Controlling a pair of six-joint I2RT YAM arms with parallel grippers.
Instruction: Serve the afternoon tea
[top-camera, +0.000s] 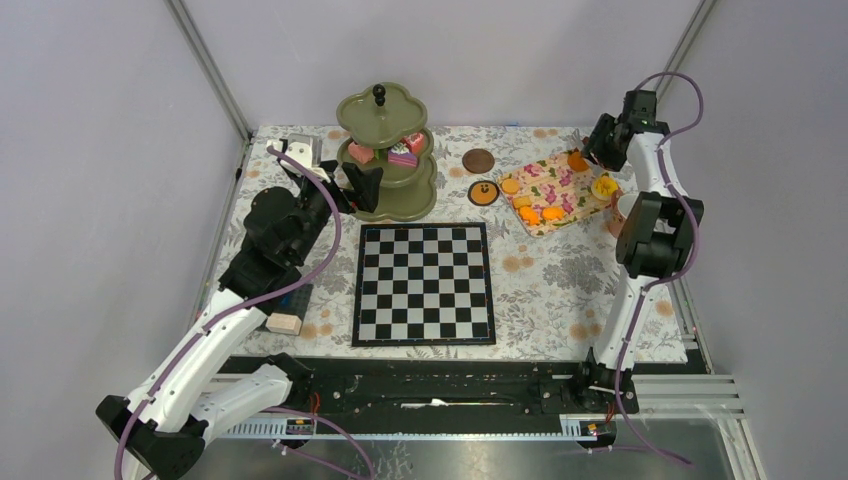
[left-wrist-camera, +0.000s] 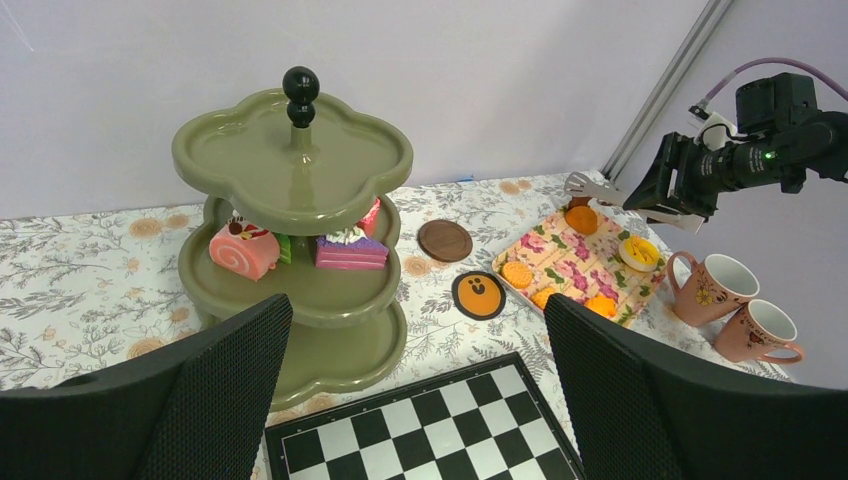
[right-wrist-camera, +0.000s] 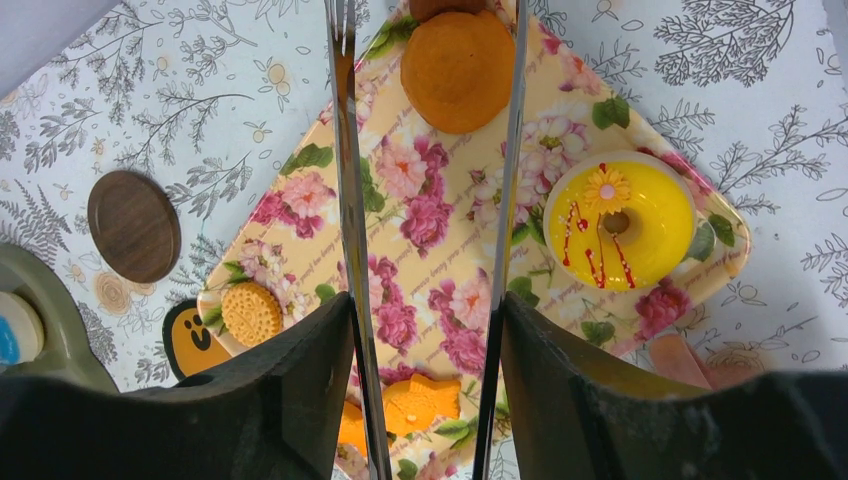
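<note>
Three cakes, a pink swiss roll (left-wrist-camera: 243, 250), a layered slice (left-wrist-camera: 350, 250) and a red one, sit on the middle tier of the olive three-tier stand (left-wrist-camera: 300, 170), which is at eleven o'clock from the chessboard (top-camera: 424, 283). The other pastries lie on the floral tray (right-wrist-camera: 430, 220) at one o'clock.

The step in hand looks like picking up the next pastry. The right gripper (right-wrist-camera: 425, 310) has its fingers partway closed on the arms of metal tongs (right-wrist-camera: 345, 200). It hangs over the tray's far corner with the orange round pastry (right-wrist-camera: 457, 65) between the blades, closer to the right one. Whether they touch it I cannot tell. The next move likely calls for squeezing the tongs, lifting clear of the tray rim and carrying the pastry toward nine o'clock to the stand.

The left gripper (left-wrist-camera: 415, 305) is spread wide and empty, just at the stand's six o'clock, so it may crowd that approach.

The yellow iced doughnut (right-wrist-camera: 620, 220) lies close outside the right blade. Two pink mugs (left-wrist-camera: 715, 290) stand just off the tray's three o'clock edge. The brown coaster (top-camera: 478, 160) and the orange-faced coaster (top-camera: 484, 193) lie flat between tray and stand, leaving the way over them open. The top tier is bare except for its black knob (left-wrist-camera: 300, 95).
</note>
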